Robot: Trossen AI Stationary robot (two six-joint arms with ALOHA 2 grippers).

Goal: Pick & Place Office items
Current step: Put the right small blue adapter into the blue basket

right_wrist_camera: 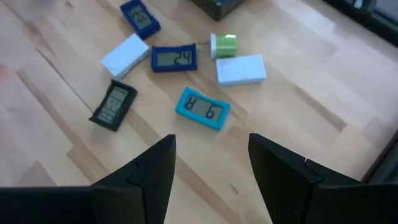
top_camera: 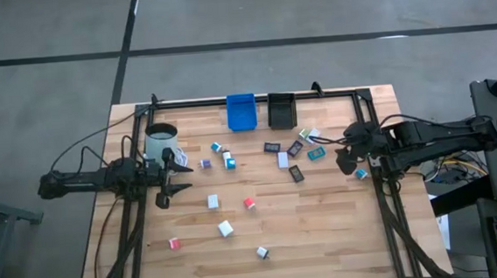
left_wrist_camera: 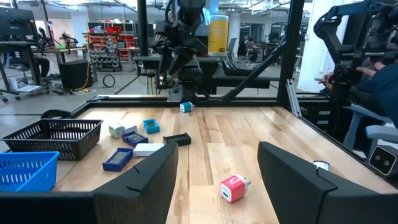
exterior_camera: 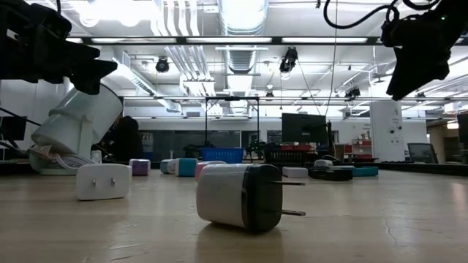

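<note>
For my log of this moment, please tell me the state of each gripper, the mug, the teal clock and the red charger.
Left gripper: fingers open, holding nothing.
Right gripper: fingers open, holding nothing.
Mug: mouth up, not gripped.
Teal clock: lying flat, display up.
Red charger: lying on the table, not gripped.

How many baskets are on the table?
2. The blue basket sits at the far edge of the table, about midway along it. The black basket stands right beside it, toward the right arm's side. No other baskets show in any view.
</note>
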